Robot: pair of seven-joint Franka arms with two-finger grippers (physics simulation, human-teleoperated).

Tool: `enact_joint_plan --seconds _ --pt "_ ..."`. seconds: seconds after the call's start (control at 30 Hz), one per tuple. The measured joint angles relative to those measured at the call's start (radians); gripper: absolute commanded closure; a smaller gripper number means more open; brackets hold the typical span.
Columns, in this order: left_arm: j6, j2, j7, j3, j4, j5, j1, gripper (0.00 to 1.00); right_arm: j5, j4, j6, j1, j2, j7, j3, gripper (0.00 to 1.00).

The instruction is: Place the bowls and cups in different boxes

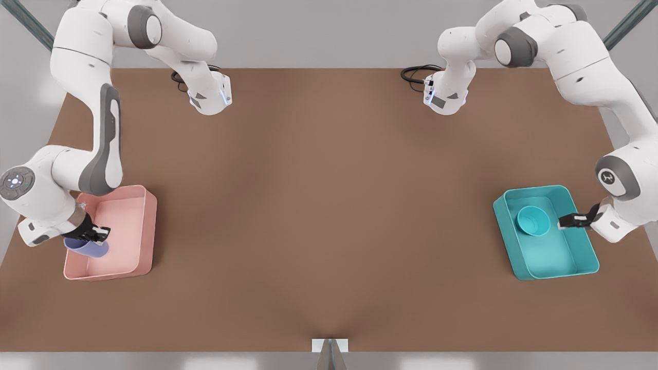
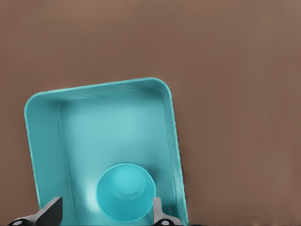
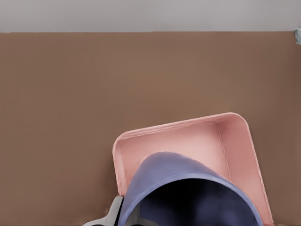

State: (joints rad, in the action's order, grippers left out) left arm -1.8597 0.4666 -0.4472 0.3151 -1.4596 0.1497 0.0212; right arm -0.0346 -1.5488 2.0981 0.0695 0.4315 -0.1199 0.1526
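Observation:
The teal bowl rests upright inside the teal tray at the front view's right. My left gripper hovers over that tray beside the bowl. It is open, and in the left wrist view the bowl lies between its spread fingers. At the front view's left, my right gripper is shut on the lavender cup, which it holds tilted over the near-left part of the pink tray. In the right wrist view the cup hides part of the pink tray.
The brown table stretches wide between the two trays. Both arm bases stand at the far edge with black cables. A small white bracket sits at the table's near edge.

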Motion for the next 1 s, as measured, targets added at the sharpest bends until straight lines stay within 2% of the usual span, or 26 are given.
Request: enact_joint_plan --seconds 0.07,0.13,0.23,0.4,0.43,0.47,0.67,0.8,0.93,1.0 --pt "0.075 -0.093 0.052 -0.186 0.002 -0.099 0.022 0.0 0.004 0.035 -0.023 0.022 0.079 -0.034 0.012 0.79" --pt "0.148 -0.179 0.097 -0.282 0.006 -0.175 0.06 0.0 0.011 0.046 -0.027 0.026 0.143 -0.064 0.015 0.79" --pt "0.256 -0.186 0.148 -0.319 0.1 -0.233 0.101 0.0 0.021 0.049 -0.011 0.036 0.209 -0.103 0.016 0.79" --pt "0.361 -0.183 0.217 -0.329 0.119 -0.261 0.128 0.0 0.052 0.05 0.025 0.043 0.264 -0.155 0.016 0.79" --pt "0.376 -0.183 0.228 -0.33 0.119 -0.263 0.127 0.0 0.055 0.05 0.03 0.042 0.267 -0.162 0.016 0.54" --pt "0.389 -0.183 0.239 -0.33 0.119 -0.265 0.126 0.0 0.053 0.05 0.035 0.042 0.268 -0.166 0.016 0.0" --pt "0.431 -0.183 0.292 -0.33 0.118 -0.269 0.118 0.0 0.01 0.05 0.056 0.043 0.262 -0.147 0.015 0.0" --pt "0.442 -0.181 0.319 -0.33 0.118 -0.271 0.118 0.0 0.033 0.051 0.039 0.039 0.188 -0.166 0.008 0.0" --pt "0.449 -0.18 0.341 -0.33 0.118 -0.271 0.118 0.0 0.063 0.08 -0.058 0.021 0.076 -0.191 -0.01 0.0" --pt "0.453 -0.18 0.35 -0.33 0.118 -0.272 0.118 0.0 0.079 0.157 -0.154 -0.009 0.06 -0.177 -0.022 0.0"
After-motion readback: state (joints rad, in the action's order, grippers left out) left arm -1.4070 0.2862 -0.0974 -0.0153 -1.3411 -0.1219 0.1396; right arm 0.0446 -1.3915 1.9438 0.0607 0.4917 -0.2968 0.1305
